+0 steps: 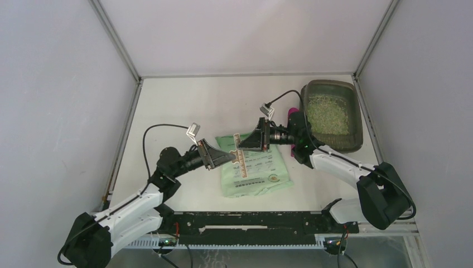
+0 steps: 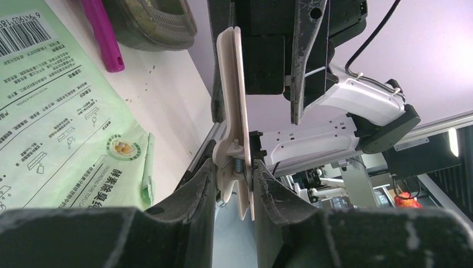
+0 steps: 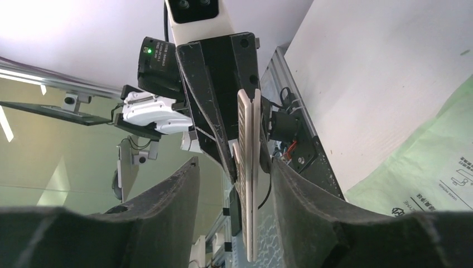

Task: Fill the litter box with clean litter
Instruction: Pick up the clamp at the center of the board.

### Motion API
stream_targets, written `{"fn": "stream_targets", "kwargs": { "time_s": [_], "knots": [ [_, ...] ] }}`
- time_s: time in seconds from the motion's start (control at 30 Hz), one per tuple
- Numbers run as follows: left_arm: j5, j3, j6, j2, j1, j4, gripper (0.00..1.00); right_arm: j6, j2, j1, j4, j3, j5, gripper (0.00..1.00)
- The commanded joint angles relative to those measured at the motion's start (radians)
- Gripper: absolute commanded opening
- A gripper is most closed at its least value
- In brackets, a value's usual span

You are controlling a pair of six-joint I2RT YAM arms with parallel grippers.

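The litter box [image 1: 357, 140] stands at the back right, holding a layer of clean litter [image 1: 328, 114]. A corner of the litter box [image 2: 150, 25] also shows in the left wrist view. Over the flat green bag [image 1: 257, 173] a long cream bag clip [image 1: 241, 157] is held in the air. My left gripper [image 1: 226, 156] is shut on the clip's [image 2: 237, 111] spring end, seen close at the left gripper [image 2: 234, 178]. My right gripper [image 1: 246, 143] stands open around the clip's [image 3: 249, 167] other part. A gap shows beside the clip inside the right gripper [image 3: 234, 164].
A magenta scoop [image 1: 291, 113] lies beside the box's left wall, and the scoop [image 2: 103, 33] appears in the left wrist view. The green bag [image 2: 50, 111] lies flat mid-table, its edge [image 3: 429, 167] under my right wrist. Grey walls close in three sides.
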Motion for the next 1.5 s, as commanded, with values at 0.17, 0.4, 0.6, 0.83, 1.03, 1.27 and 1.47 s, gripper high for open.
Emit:
{"fn": "stream_targets", "kwargs": {
  "time_s": [0.17,0.4,0.6,0.83,1.03,1.27,1.47],
  "knots": [
    [0.023,0.032,-0.023,-0.045,0.046,-0.019,0.0,-0.154,-0.073,-0.052,-0.223,0.012,0.034,0.59],
    [0.059,0.034,-0.094,-0.013,0.07,0.018,0.0,-0.182,-0.094,-0.04,-0.26,0.012,0.037,0.6],
    [0.068,0.023,-0.139,0.013,0.07,0.073,0.0,-0.138,-0.054,-0.02,-0.184,0.012,0.024,0.59],
    [0.055,0.008,-0.161,0.055,0.07,0.09,0.0,-0.078,-0.019,0.014,-0.089,0.012,0.014,0.52],
    [0.045,-0.004,-0.168,0.092,0.07,0.11,0.0,-0.064,-0.004,0.033,-0.057,0.012,0.013,0.34],
    [0.045,-0.016,-0.189,0.111,0.07,0.163,0.19,-0.062,0.012,0.042,-0.054,0.012,0.017,0.0],
    [0.052,-0.022,-0.191,0.101,0.069,0.163,0.37,-0.04,0.024,0.039,-0.032,0.012,0.028,0.0]
  ]
}}
